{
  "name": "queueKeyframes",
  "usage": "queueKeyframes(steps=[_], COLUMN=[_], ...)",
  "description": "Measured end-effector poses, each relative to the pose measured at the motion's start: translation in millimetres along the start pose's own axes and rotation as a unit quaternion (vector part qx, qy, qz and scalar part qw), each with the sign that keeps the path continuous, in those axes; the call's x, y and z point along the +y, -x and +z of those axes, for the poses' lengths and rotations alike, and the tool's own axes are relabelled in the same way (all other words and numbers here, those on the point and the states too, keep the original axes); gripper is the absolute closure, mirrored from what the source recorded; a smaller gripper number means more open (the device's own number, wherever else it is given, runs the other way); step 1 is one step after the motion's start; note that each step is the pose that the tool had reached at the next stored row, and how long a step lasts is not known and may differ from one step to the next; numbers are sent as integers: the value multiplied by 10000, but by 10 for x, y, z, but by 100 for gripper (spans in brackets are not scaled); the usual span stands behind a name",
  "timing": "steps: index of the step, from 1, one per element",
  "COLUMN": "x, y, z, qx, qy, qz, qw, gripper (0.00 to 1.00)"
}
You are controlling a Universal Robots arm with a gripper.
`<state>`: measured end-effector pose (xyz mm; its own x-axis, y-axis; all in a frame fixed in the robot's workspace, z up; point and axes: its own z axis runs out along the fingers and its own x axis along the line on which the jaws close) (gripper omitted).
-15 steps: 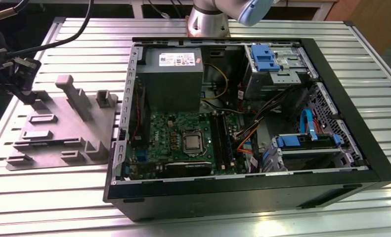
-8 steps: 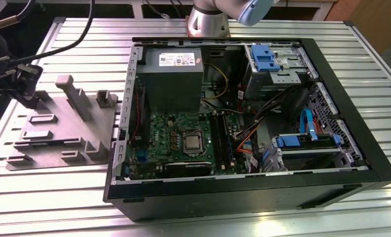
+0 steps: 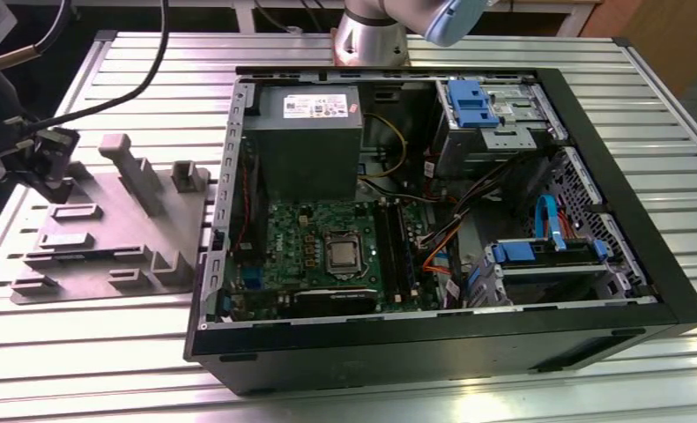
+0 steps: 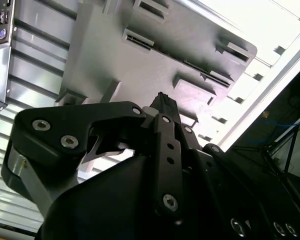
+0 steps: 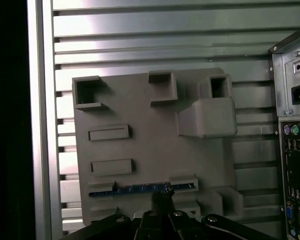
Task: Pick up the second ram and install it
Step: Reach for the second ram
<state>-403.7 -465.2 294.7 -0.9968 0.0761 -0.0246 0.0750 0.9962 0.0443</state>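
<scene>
The second ram [image 5: 140,189] lies edge-up in a long slot of the grey fixture plate [image 5: 150,150], showing as a thin dark strip with a blue tinge. In the first wrist view my gripper [image 5: 162,198] hovers right beside the middle of that strip, its fingers together with nothing between them. The second wrist view has the gripper [image 4: 162,101] above the same plate [image 4: 140,60]. In the exterior view the gripper [image 3: 45,172] hangs over the plate's [image 3: 113,229] side at the exterior view's left, clear of the blocks.
An open computer case [image 3: 442,220] lies on the slatted metal table [image 3: 90,352], to the exterior view's right of the plate. Its motherboard [image 3: 324,247] has long socket strips [image 3: 389,256] beside the processor. Raised grey blocks [image 3: 130,167] stand on the plate. Black cables [image 3: 125,88] trail near the gripper.
</scene>
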Motion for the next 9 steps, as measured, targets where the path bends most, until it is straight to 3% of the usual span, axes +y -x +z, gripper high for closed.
queueKeyframes(steps=[9], x=[-60], y=[-4], z=[136], qx=[0], qy=[0], qz=[1], qw=[10000], gripper=[90])
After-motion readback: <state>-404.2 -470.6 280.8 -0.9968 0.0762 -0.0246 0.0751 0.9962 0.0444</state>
